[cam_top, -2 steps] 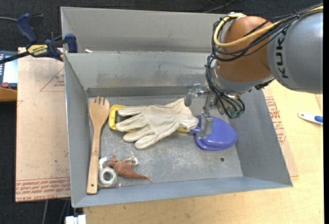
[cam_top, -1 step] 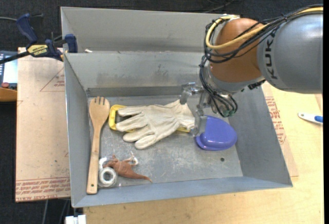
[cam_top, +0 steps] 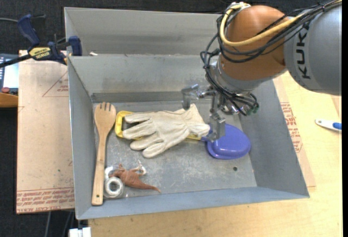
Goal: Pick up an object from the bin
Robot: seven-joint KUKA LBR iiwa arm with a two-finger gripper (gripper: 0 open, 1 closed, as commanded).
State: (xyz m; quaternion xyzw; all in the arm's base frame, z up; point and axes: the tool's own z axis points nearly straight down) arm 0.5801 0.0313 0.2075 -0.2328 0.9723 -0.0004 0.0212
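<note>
My gripper [cam_top: 202, 114] hangs under the orange wrist cover in the right half of the bin, open, with nothing between its fingers. One fingertip [cam_top: 187, 101] stands just above the cuff end of a white work glove [cam_top: 163, 130] that lies flat in the middle of the bin. The other fingertip [cam_top: 217, 129] is down at the glove's cuff, next to a purple-blue oval piece [cam_top: 229, 144] lying on the floor to the right. A yellow object [cam_top: 122, 122] sticks out from under the glove's fingers on the left.
A wooden slotted spatula [cam_top: 100, 149] lies along the left wall. A small brown toy lizard [cam_top: 136, 177] and a white tape roll [cam_top: 113, 187] sit near the front left corner. The arm's cables hang over the right side.
</note>
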